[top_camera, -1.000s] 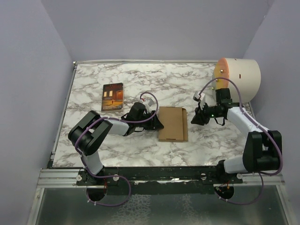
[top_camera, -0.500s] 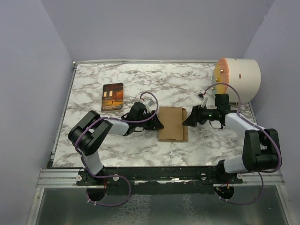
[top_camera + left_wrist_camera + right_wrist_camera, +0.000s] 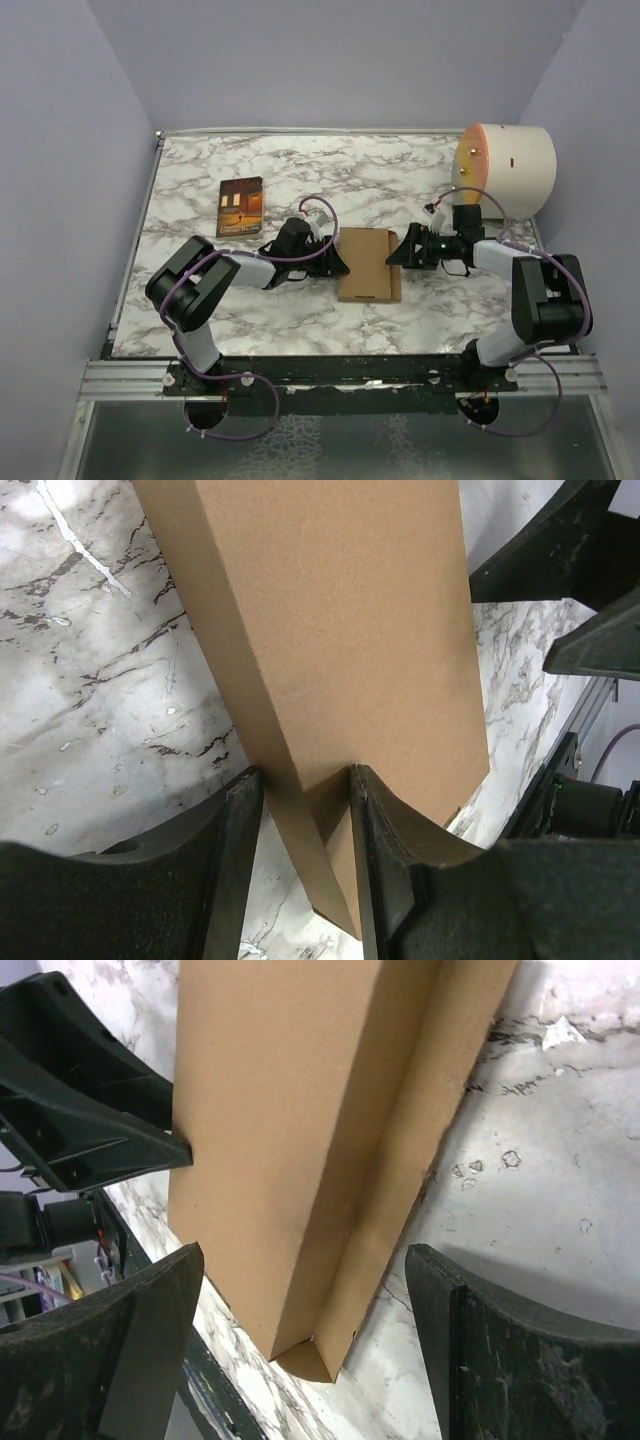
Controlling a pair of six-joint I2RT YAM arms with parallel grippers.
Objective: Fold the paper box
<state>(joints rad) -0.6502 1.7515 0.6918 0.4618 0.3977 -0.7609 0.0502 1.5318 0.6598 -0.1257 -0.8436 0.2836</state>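
My right hand (image 3: pixel 300 1280) has its fingers spread wide, the box (image 3: pixel 290 1110) lying flat on the marble worktop (image 3: pixel 540 1140) between them; the left hand (image 3: pixel 150 1132) touches its far edge.

Flat corrugated cardboard paper box (image 3: pixel 368 263): plain brown, no print.
Marble-look tabletop (image 3: pixel 300 170): white with grey veining.
Thin rectangular book (image 3: pixel 240 207): dark cover, orange picture.
Large drum-shaped cylinder (image 3: pixel 520 165): cream side, peach-orange end face.
Two robot arms (image 3: pixel 215 275): black joints, white links, purple cables (image 3: pixel 320 203).
Side walls (image 3: pixel 60 150): pale lavender.
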